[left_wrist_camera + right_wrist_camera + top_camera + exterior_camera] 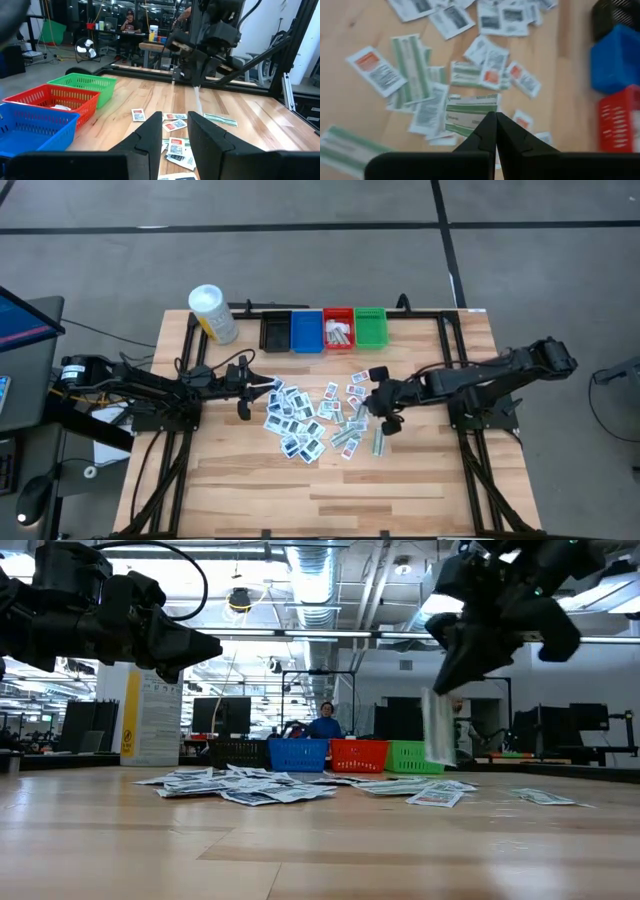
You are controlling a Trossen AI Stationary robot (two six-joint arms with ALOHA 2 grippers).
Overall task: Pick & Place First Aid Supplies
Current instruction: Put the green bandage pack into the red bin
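The first aid supplies point(305, 420) are many small flat packets strewn over the middle of the wooden table; they also show in the right wrist view point(415, 67). My right gripper point(386, 420) hangs above their right side, shut on one pale green-and-white strip packet point(437, 730). That packet also shows in the left wrist view point(196, 97). My left gripper point(175, 125) waits level at the pile's left edge point(243, 398), open, with nothing between its fingers. My right gripper pinches the strip packet by one short end point(489, 114) between its two fingertips. The fingers slant down from the table's right side. The packet hangs below them point(440, 745), nearly upright and clear of the table.
Black point(275, 331), blue point(306, 331), red point(338, 328) and green point(370, 327) bins stand in a row at the far edge; the red one holds a few packets. A white container point(213, 313) stands far left. A person point(325, 724) sits beyond the table.
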